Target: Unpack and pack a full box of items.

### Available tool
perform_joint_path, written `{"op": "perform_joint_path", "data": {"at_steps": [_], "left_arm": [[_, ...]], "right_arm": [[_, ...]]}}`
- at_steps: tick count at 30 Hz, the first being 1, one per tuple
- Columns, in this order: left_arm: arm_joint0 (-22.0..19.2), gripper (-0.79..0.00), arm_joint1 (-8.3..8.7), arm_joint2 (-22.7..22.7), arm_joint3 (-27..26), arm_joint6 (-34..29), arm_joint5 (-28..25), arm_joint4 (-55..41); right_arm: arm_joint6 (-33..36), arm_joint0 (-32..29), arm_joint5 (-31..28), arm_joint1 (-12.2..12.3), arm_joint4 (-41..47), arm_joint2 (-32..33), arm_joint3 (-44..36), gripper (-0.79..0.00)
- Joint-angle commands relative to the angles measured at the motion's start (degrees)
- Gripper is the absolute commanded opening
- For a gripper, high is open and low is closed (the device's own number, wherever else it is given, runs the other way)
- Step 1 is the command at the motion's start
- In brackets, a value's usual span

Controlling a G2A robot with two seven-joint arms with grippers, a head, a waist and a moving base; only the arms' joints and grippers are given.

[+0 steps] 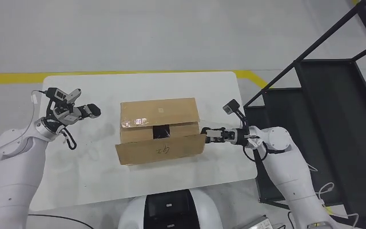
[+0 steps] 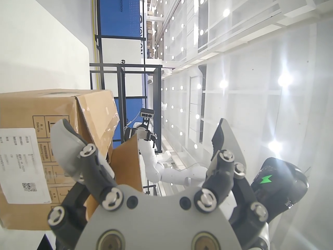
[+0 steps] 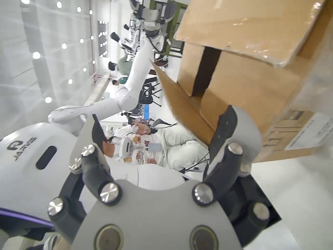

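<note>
**Partly opened box sits between two grippers**

At the left end of the white worktop (image 1: 86, 166), the left gripper (image 1: 95, 110) hangs above the surface. Its fingers (image 2: 65, 136) are spread apart with nothing between them, well apart from the box (image 1: 134, 133). The cardboard box stands in the middle of the worktop, and its side toward that gripper carries a white label (image 2: 18, 162). Its far flap (image 1: 159, 109) lies nearly flat over the top, while the near flap (image 1: 160, 151) tilts outward toward the robot. A dark gap (image 1: 162, 132) shows between the two; what is inside cannot be made out. At the right corner of the near flap is the right gripper (image 1: 207, 135), level with the flap's edge, its fingers (image 3: 234, 131) wide apart. The flap's corner reaches in beside one finger, though whether it touches cannot be told. Behind the worktop a yellow line (image 1: 86, 75) runs across the grey floor, and black steps (image 1: 320, 91) stand to the right.
</note>
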Motion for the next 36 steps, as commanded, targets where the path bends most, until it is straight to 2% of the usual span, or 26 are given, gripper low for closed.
{"op": "perform_joint_path", "data": {"at_steps": [1, 5, 9, 16, 22, 29, 32, 36], "left_arm": [[0.05, 0.0, -0.01, -0.06, -0.02, -0.3, 0.19, -0.15], [0.17, 0.0, -0.06, 0.24, -0.27, -1.03, 0.63, 0.3], [0.33, 0.0, -0.05, 0.38, -0.84, -2.59, 1.18, 0.33], [1.1, 0.0, 0.07, -0.15, -2.32, -10.58, 4.09, -3.92], [1.81, 0.0, 0.49, -0.66, -2.42, -18.41, 6.61, -5.07], [3.73, 0.0, 1.45, 3.9, -6.58, -18.41, 7.85, -1.36], [4.46, 0.0, 2.16, 5.9, -8.0, -18.41, 7.9, -1.21], [4.05, 0.0, 2.67, 7.89, -7.37, -18.41, 7.03, -2.55]], "right_arm": [[2.47, 0.12, 0.02, 0.16, 1.91, -0.07, 0.14, 0.0], [7.05, -0.2, 0.86, 0.4, 3.51, -1.56, -0.65, 0.0], [8.86, -1.82, 2.94, 0.75, -2.68, -4.47, -4.07, 0.0], [5.86, -5.92, 4.42, 1.11, -13.96, -9.74, -8.04, 0.0], [3.56, -9.07, 4.0, 1.78, -19.28, -10.44, -11.71, 0.0], [-4.51, -11.0, 3.7, 2.15, -26.16, -11.17, -12.5, 0.0], [-6.2, -11.35, 3.45, 2.26, -26.07, -11.4, -12.35, 0.0], [-7.07, -11.96, 2.82, 2.61, -24.94, -10.69, -12.18, 0.0]]}}
